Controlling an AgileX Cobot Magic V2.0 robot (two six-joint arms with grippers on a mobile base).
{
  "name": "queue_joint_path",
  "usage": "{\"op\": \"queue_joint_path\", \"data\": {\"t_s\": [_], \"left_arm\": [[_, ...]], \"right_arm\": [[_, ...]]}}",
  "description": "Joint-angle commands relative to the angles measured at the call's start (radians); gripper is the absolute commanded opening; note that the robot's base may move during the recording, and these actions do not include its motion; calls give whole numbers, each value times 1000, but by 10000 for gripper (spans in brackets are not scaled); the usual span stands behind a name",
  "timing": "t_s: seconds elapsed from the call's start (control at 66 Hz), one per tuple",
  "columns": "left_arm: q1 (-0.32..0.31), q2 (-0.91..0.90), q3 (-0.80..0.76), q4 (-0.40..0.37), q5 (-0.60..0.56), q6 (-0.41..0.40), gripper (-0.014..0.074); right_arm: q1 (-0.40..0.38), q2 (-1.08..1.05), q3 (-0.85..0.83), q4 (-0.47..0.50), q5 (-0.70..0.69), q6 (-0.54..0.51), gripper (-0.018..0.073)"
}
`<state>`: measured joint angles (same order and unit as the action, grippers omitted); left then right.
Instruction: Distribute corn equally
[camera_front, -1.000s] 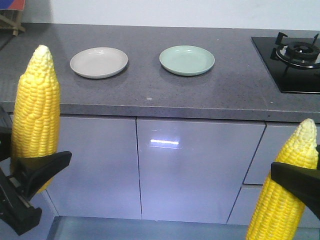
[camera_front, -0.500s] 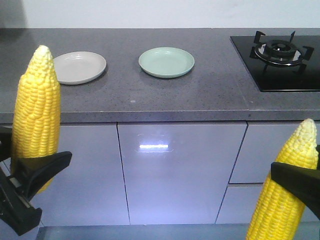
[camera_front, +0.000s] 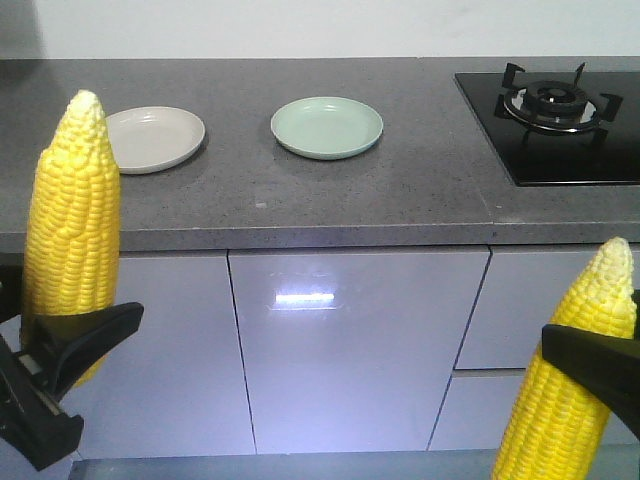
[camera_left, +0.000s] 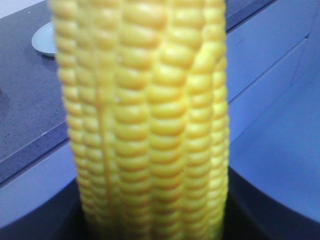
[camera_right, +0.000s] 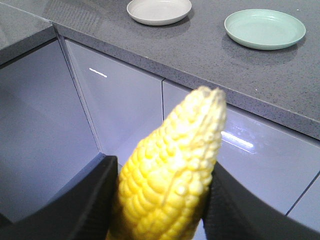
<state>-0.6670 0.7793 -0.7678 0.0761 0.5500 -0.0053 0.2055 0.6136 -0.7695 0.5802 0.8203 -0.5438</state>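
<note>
The left cob (camera_front: 72, 230) of corn stands upright, tip up, its lower end pinched by the left hand (camera_front: 62, 335). The right cob (camera_front: 575, 370) leans slightly, tip up, pinched between the black fingers of the right hand (camera_right: 167, 215). Both are held off the bench (camera_front: 330, 205), in front of its front edge.

On the bench, toward the back edge, a beige plate (camera_front: 152, 139) sits at the left, with a pale green plate (camera_front: 326, 127) beside it but apart. A black gas hob (camera_front: 555, 110) fills the right end. Grey cabinet doors (camera_front: 340, 350) lie below.

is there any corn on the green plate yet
No, the round pale green plate lies bare in the front view, with nothing on it.
</note>
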Motion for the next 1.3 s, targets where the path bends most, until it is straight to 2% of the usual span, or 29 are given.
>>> {"op": "queue_joint_path", "data": {"t_s": [0.0, 1.288], "left_arm": [[-1, -6, -27, -6, -78, -6, 368], [-1, -6, -27, -6, -78, -6, 368]], "right_arm": [[-3, 2, -27, 31, -58, -7, 233], [-3, 2, -27, 31, -58, -7, 233]]}}
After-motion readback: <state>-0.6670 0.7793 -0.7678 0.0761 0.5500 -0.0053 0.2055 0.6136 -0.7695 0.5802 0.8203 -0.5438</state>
